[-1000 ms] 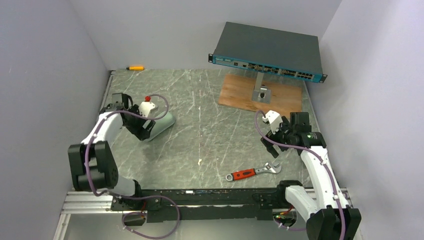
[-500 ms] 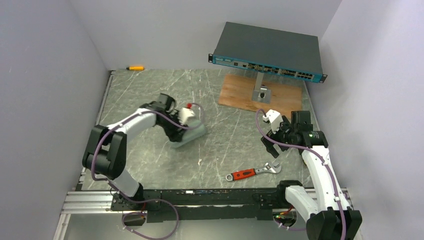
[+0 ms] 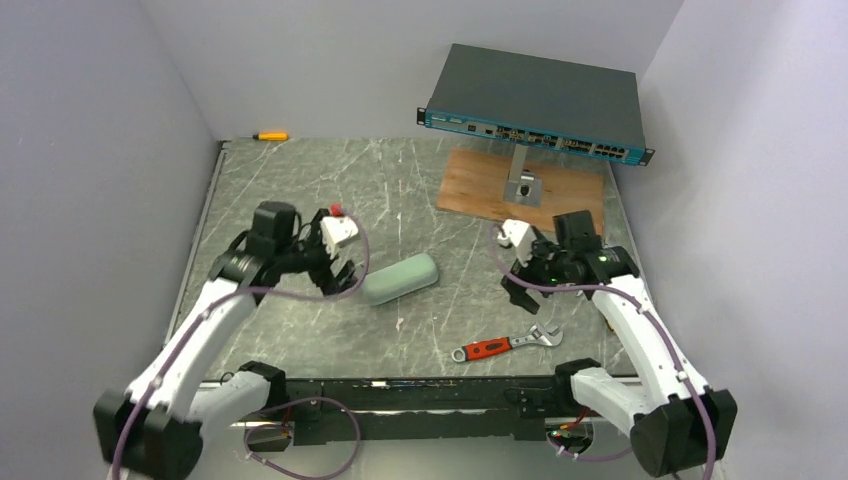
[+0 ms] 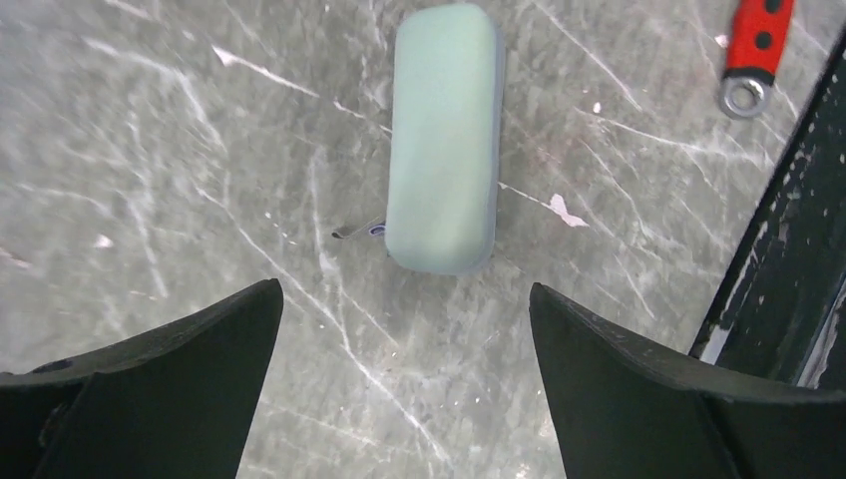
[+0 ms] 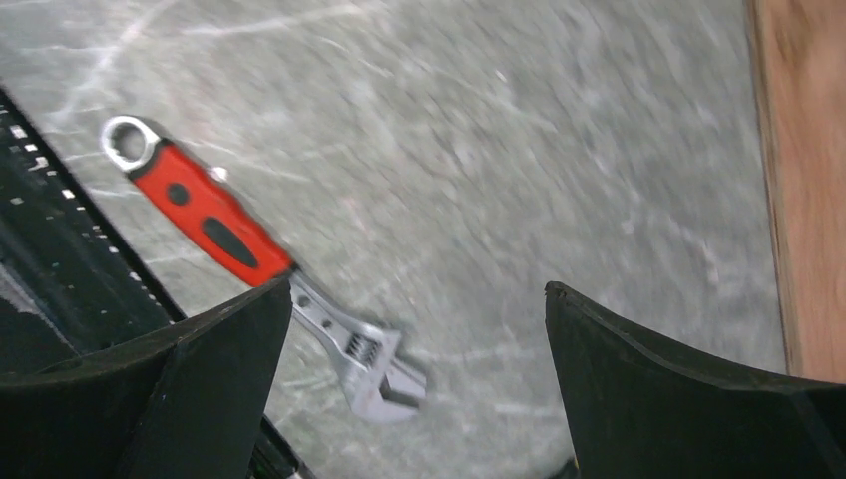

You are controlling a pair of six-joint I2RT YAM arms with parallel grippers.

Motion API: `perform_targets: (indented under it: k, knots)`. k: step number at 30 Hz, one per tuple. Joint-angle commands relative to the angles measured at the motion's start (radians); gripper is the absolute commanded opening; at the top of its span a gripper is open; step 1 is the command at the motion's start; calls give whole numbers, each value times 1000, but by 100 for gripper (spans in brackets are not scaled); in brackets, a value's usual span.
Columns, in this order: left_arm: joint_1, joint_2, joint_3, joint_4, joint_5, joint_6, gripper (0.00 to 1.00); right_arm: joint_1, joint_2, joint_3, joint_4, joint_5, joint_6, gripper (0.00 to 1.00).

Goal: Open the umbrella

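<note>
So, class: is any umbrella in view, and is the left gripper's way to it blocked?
No umbrella shows. Before the open left gripper lies only a closed pale green oval case, nothing between them; its contents are hidden.

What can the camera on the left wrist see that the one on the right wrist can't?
Only the left wrist view shows the pale green oval case, lying closed on the table. Only the right wrist view shows the wooden board and the adjustable wrench with its silver head. Both show the wrench's red handle, the grey marbled table, a black rail, and an open, empty gripper: the left gripper in one, the right gripper in the other.
</note>
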Motion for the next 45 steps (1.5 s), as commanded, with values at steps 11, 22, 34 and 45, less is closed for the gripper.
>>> perform_targets:
  k: [11, 22, 34, 45]
  knots:
    - [124, -458, -179, -83, 2, 8, 100, 508, 504, 302, 316, -77, -108, 100]
    - [259, -567, -241, -53, 5, 5, 100, 591, 890, 579, 255, -168, -184, 100]
    - [260, -525, -288, -246, 158, 546, 91, 589, 874, 366, 301, -121, -324, 70]
    - [-40, -295, -357, -90, 219, 925, 62, 573, 546, -104, 626, -55, -566, 54]
